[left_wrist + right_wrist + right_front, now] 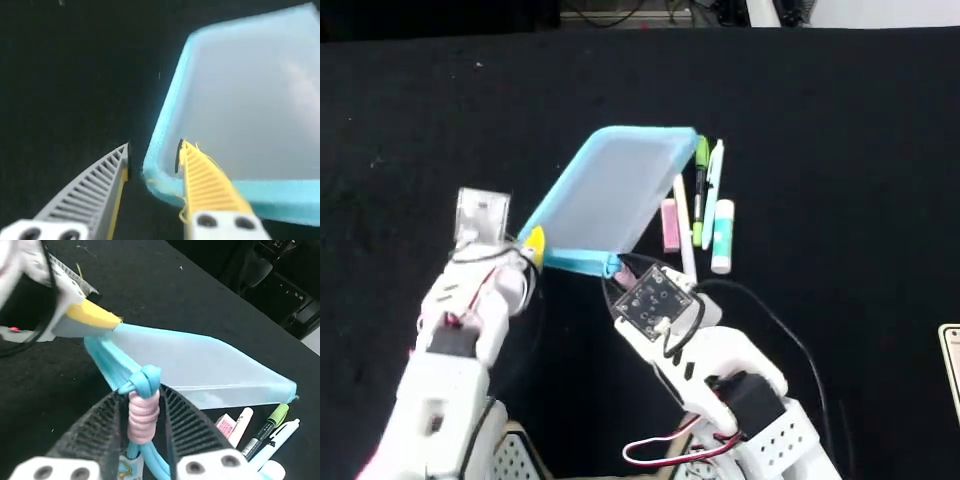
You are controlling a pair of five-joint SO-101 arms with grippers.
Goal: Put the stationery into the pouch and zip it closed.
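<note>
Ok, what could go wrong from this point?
1. The right gripper pinches only the beaded zipper pull; a hard tug may slip it free.
2. The left gripper sits at just one corner of the pouch, so the pouch may swing.
3. The stationery lies close beside it and could scatter.

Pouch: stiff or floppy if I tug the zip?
Probably floppy: the pouch edge bunches beside the zip pull in the right hand. Thin walls suggest light, so it may drag unless the left hand pins its corner.

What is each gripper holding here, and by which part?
Right gripper pinches the pink zipper pull of the pouch; left gripper straddles a pouch corner, grip unclear.
</note>
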